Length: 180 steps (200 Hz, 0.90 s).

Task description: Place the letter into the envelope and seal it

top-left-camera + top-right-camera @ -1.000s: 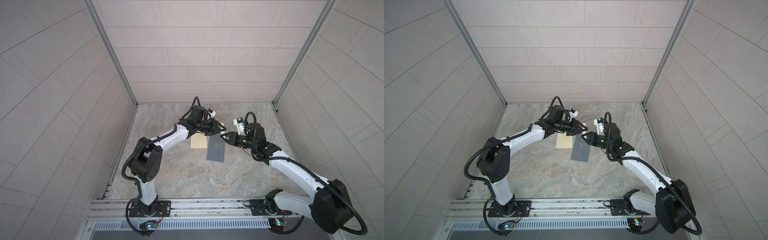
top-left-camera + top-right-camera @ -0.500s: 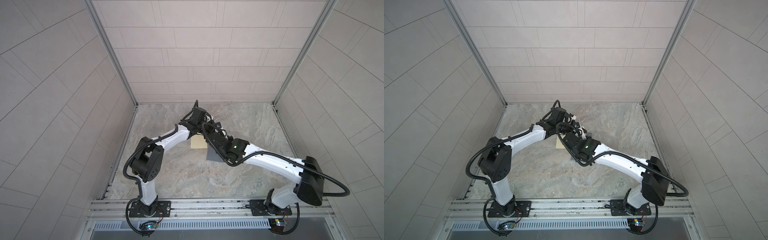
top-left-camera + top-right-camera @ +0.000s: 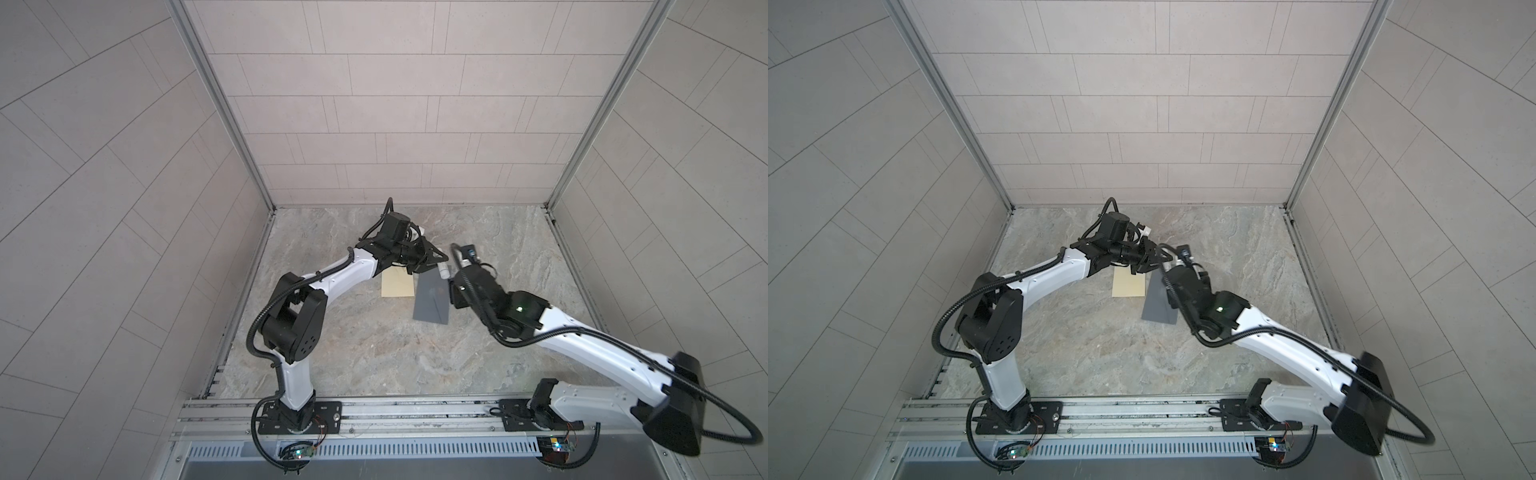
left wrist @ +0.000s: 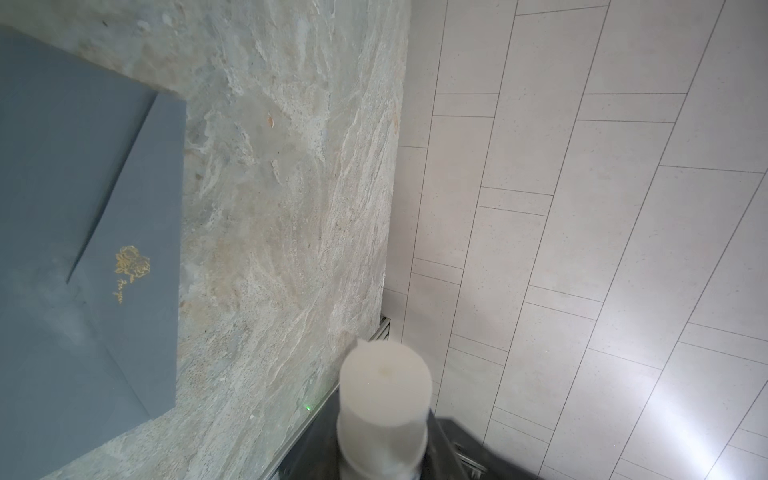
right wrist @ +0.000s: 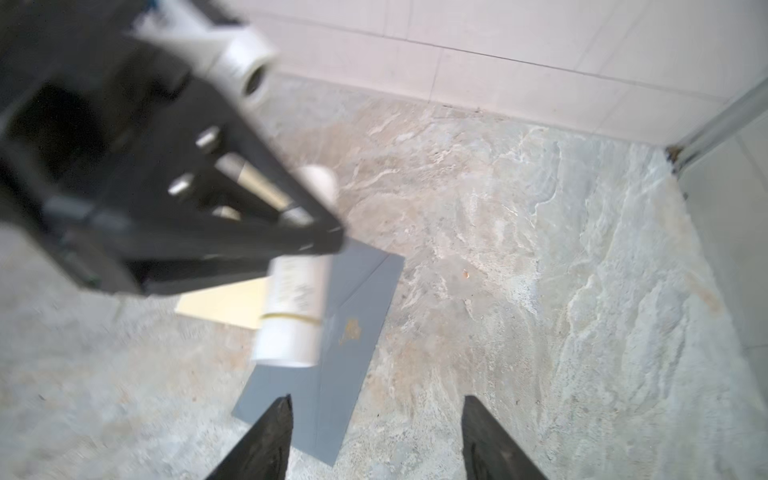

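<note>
Item, left side: the left arm reaches in from 8 o'clock, and the left gripper [image 3: 436, 266] is clamped narrowly on a white cylindrical glue stick [image 3: 444, 272], seen end-on in the left wrist view [image 4: 384, 399] and, with its printed label showing, in the right wrist view [image 5: 293, 316]. It hangs above the far edge of the stationery, about where it was a second ago. Item, centre-left: the cream rectangular paper letter [image 3: 398, 284] lies flat on the marble-patterned stone tabletop [image 3: 374, 353]. It is outside the envelope, at the envelope's 10 o'clock and edge to edge with it. Whether the two overlap cannot be told, and the letter's place is unchanged. Item, centre: the dark grey paper envelope [image 3: 432, 303] lies flat at a slight angle in both top views [image 3: 1156, 307]. A gold rose emblem [image 4: 132, 266] shows on its face, and it has not shifted. Item, right: the right gripper [image 5: 376, 401] hovers at the envelope's 3 o'clock with its jaws wide apart and nothing between them. A second ago it stood tip to tip with the left gripper. Half a second ago the right arm stretched across the middle. It has now drawn back toward 4 o'clock, leaving the stick with the left gripper alone.
</note>
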Available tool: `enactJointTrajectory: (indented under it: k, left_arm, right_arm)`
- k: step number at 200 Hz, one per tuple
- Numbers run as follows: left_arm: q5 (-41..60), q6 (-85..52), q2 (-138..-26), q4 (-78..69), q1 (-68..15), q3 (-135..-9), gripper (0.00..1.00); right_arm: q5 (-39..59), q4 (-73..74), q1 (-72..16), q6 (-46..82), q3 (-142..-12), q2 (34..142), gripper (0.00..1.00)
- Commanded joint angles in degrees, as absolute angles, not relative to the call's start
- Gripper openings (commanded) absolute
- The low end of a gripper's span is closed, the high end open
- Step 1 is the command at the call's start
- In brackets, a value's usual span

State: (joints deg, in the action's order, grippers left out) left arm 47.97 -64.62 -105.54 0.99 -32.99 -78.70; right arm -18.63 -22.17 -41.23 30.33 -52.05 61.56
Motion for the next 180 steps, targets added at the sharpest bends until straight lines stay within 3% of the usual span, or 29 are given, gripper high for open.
enactJointTrajectory:
  k: [1,31,79,180]
  left_arm:
    - [50.53,-65.04,-102.52,-8.21,-32.91,-76.57,0.00]
    - [54.91,-71.39,-101.74,-24.67,-32.99,-72.89,0.00]
    - [58.42,-84.29,-103.50,-47.68,-33.27,-70.03,0.00]
    - [58.29,-83.29,-102.74,-47.47,-33.57,-68.92,0.00]
  right_arm:
    - [12.82,-6.64,-29.92,38.31,-44.32,53.62,0.66]
    - [30.80,3.32,-20.91,45.99,-39.32,51.72,0.64]
    - [36.71,11.25,-20.69,50.43,-38.84,57.10,0.61]
    - [39.20,13.74,-20.66,49.93,-44.71,60.71,0.55]
